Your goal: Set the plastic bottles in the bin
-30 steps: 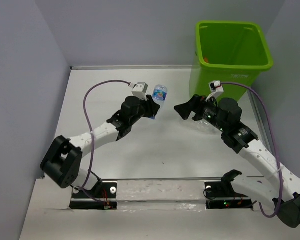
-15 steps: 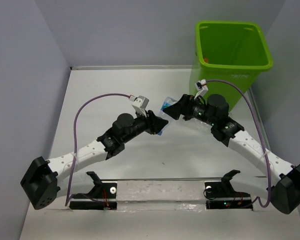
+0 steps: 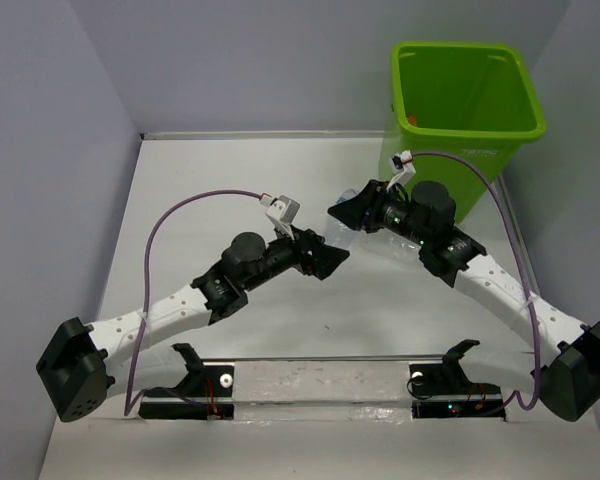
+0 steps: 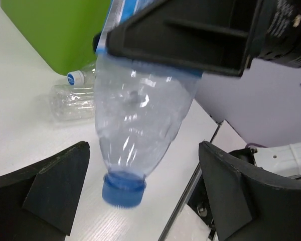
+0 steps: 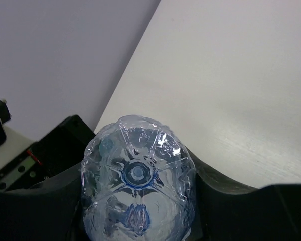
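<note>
A clear plastic bottle (image 4: 140, 120) with a blue cap (image 4: 123, 190) hangs cap-down above the table. My right gripper (image 5: 138, 150) is shut on its body, and its ribbed base (image 5: 136, 173) faces the right wrist camera. My left gripper (image 4: 143, 150) stands open around the bottle's neck, with both fingers apart from it. In the top view the two grippers meet mid-table, left gripper (image 3: 330, 260) just below right gripper (image 3: 342, 212). A second clear bottle (image 4: 72, 95) lies on the table against the lime-green bin (image 4: 55, 30). The bin (image 3: 467, 131) stands at the back right.
Something small and orange (image 3: 410, 120) shows inside the bin. Grey walls close the table on the left and back. A metal rail (image 3: 320, 385) carrying the arm bases runs along the near edge. A purple cable (image 3: 195, 205) loops over the left arm.
My left gripper has opened and let go of the clear bottle. My right gripper has moved in from the right and shut on it.
</note>
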You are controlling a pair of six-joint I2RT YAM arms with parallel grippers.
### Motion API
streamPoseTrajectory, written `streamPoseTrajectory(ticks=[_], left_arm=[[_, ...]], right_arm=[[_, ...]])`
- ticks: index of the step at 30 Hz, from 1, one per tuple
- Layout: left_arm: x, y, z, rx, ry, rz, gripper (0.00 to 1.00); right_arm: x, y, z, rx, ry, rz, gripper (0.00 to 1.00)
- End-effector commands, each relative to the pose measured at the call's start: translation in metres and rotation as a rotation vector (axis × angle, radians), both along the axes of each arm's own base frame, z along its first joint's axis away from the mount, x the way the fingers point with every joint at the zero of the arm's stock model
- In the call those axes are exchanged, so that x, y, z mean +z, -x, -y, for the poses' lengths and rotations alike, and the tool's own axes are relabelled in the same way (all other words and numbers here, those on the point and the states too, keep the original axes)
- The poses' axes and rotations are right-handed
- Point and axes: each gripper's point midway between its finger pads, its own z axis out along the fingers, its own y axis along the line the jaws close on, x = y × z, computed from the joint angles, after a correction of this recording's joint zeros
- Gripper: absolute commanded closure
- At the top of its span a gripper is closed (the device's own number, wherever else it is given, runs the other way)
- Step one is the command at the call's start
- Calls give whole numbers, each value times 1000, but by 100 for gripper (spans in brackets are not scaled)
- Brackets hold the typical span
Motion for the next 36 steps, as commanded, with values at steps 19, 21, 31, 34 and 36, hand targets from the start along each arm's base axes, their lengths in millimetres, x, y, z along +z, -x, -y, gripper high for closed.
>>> streamPoseTrajectory(ticks=[19,21,31,34,36], left_arm=[[-62,-18,20,87,-79,-223,1],[-52,-13,22,71,-69,-196,1],[15,9,-30,142,-39,-63,1],[23,16,-56,187,-86,-58,1],[35,16,-70,230,-90,-40,1]], right_arm=[[249,-178,267,-1056,530,500,16],[243,-180,256,-984,545,490,0],[213,-62,160,-383,388,536,24],[134,-10,133,-189,330,421,38],[99,15,133,-158,317,370,42]])
